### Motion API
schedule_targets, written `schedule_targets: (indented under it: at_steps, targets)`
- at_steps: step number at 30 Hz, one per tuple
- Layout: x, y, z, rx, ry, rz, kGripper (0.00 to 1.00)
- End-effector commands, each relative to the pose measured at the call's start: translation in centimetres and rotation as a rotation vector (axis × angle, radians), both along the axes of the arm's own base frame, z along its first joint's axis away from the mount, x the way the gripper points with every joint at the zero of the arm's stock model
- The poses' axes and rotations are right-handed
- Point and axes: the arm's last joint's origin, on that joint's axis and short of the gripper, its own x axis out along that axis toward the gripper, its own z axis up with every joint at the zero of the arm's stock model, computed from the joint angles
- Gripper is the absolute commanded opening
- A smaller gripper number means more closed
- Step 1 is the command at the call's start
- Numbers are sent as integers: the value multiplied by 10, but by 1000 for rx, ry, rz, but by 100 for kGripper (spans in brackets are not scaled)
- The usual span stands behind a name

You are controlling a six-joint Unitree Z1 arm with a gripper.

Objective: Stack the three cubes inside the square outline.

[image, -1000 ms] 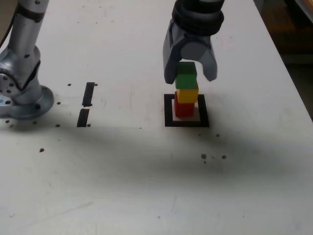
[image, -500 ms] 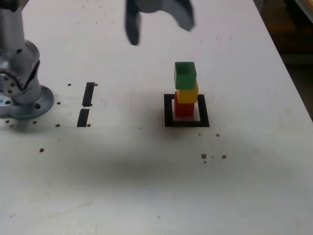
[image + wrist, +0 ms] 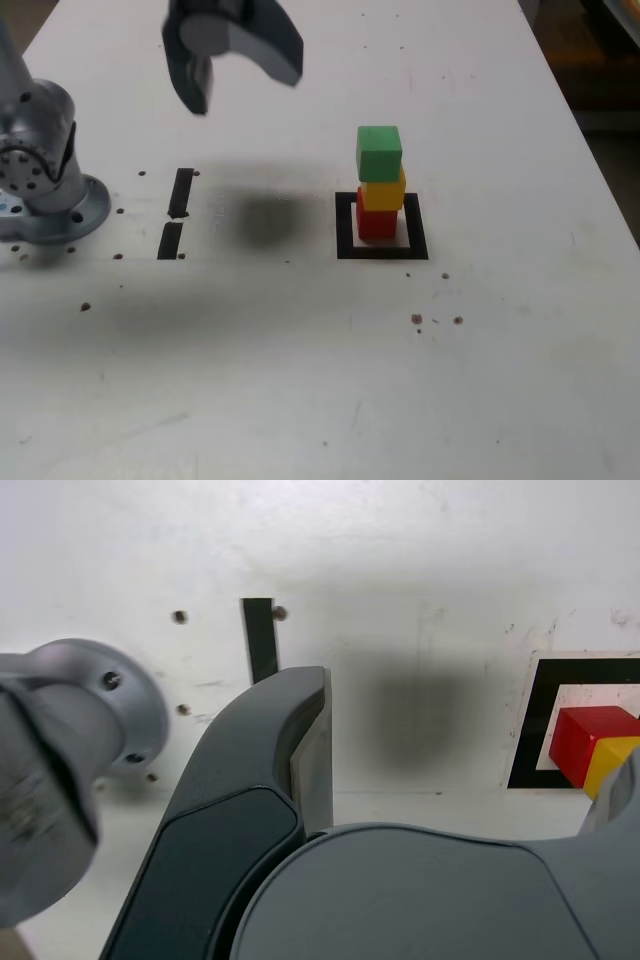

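The end effector (image 3: 232, 68) has been swung up and away from the stack, jaws spread and nothing held. Well apart from it, toward the exterior view's right, the green cube (image 3: 379, 152) is left on the yellow cube (image 3: 383, 191), over the red cube (image 3: 376, 221), inside the square outline (image 3: 346, 225); the stack appears slightly staggered. The task looks complete.
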Motion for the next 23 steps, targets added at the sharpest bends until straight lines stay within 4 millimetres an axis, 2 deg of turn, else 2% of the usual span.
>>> schedule_targets:
  at_steps: [1, 9, 23]
  targets:
    - [-20, -5, -37, -29, 140, -3, 100]
    - [-29, -15, -74, -71, 196, 3, 100]
    - [-43, -16, -90, -79, 248, 9, 100]
